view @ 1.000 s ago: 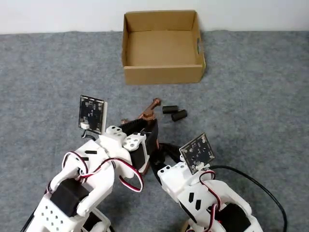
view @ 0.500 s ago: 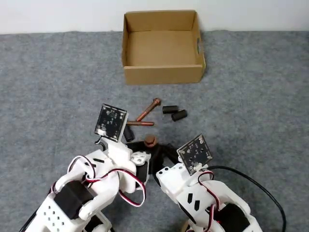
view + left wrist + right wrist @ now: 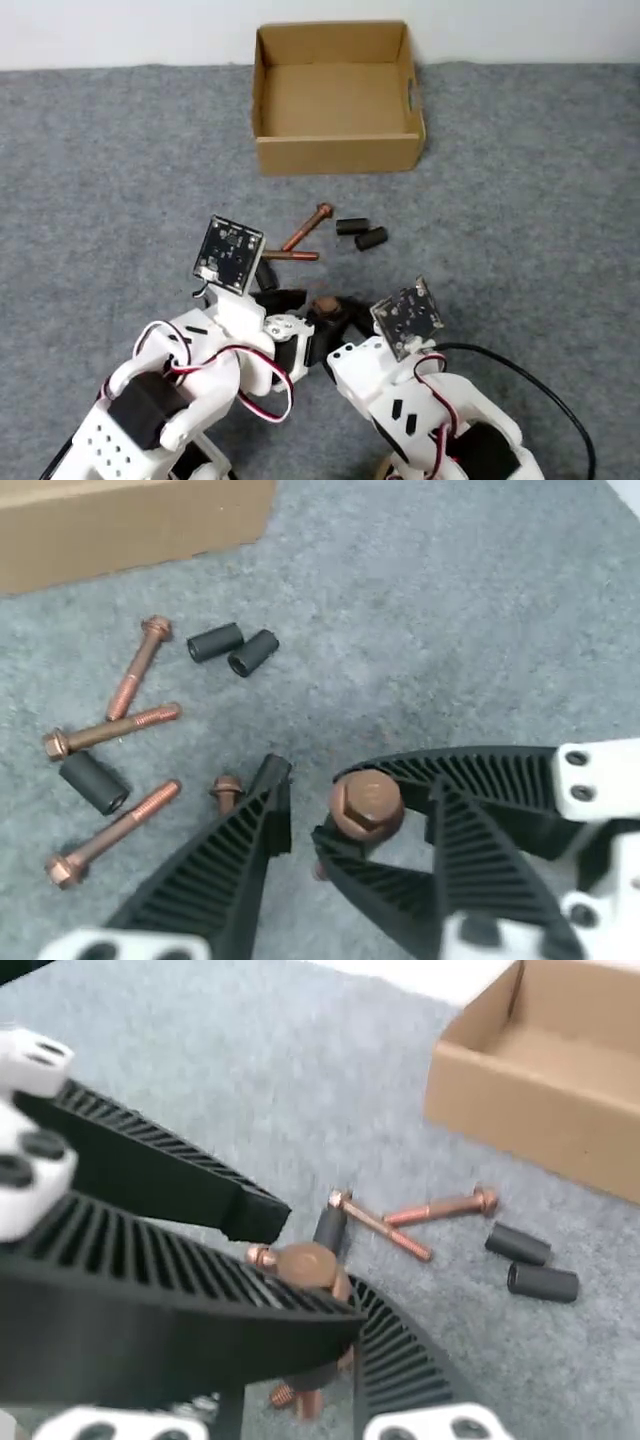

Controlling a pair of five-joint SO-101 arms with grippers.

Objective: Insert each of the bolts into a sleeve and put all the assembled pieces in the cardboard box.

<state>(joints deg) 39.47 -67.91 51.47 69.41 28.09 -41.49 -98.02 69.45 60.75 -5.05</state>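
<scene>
Grey carpeted table (image 3: 520, 200) with a small assembly job under way. Right gripper (image 3: 338, 825) clamped narrow on 1 copper bolt (image 3: 365, 802), hex head up, threaded end poking out below the jaws in the right wrist view. Sleeve around that shank. Left gripper (image 3: 295, 815) open, its visible jaw just beside the bolt without touching, a strip of bare table between. On the table beyond both grippers: 3 black sleeves (image 3: 215, 641), 2 just beside each other and 1 between 2 of the 3 loose bolts (image 3: 112, 729) lying flat, plus a 4th bolt (image 3: 228, 786) part hidden by the left jaw. Cardboard box (image 3: 338, 155) well beyond, open side up. Likely step: putting the assembled piece in the box. To do it well, keep the right grip firm and the bolt motionless; draw the left gripper straight back, clear of the head, to avoid a knock.
</scene>
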